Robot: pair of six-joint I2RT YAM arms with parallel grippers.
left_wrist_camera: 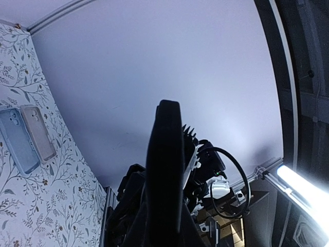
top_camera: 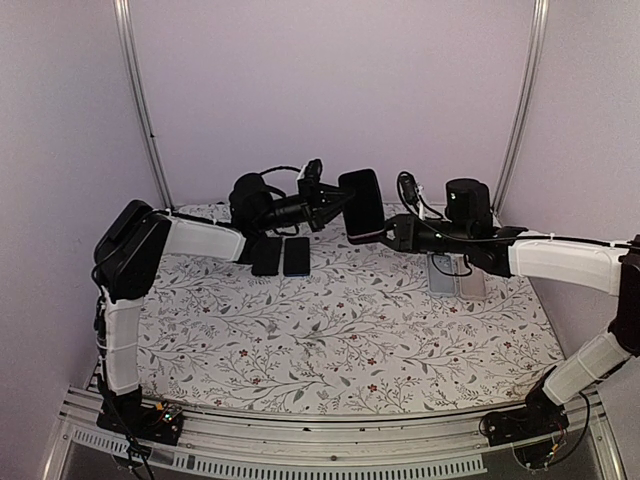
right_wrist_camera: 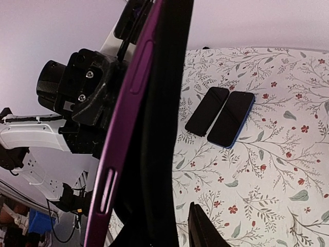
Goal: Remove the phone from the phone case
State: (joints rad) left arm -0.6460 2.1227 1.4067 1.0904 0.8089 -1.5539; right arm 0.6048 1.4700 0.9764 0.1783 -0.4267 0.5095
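A black phone in a purple case [top_camera: 362,205] is held upright in the air over the back of the table, between both arms. My left gripper [top_camera: 337,205] is shut on its left edge. In the left wrist view the phone [left_wrist_camera: 164,175] shows edge-on as a dark slab between my fingers. My right gripper [top_camera: 387,236] is opening at the lower right corner. In the right wrist view the purple case [right_wrist_camera: 123,134] edges the black phone [right_wrist_camera: 159,128]. One finger [right_wrist_camera: 203,231] lies close beside the phone's face and the other finger is hidden.
Two bare phones lie side by side on the floral cloth below the left gripper, one black [top_camera: 266,255] and one blue-edged [top_camera: 296,256]. Two empty cases, pale blue [top_camera: 441,276] and pinkish [top_camera: 471,283], lie under the right arm. Purple walls close in the back and sides.
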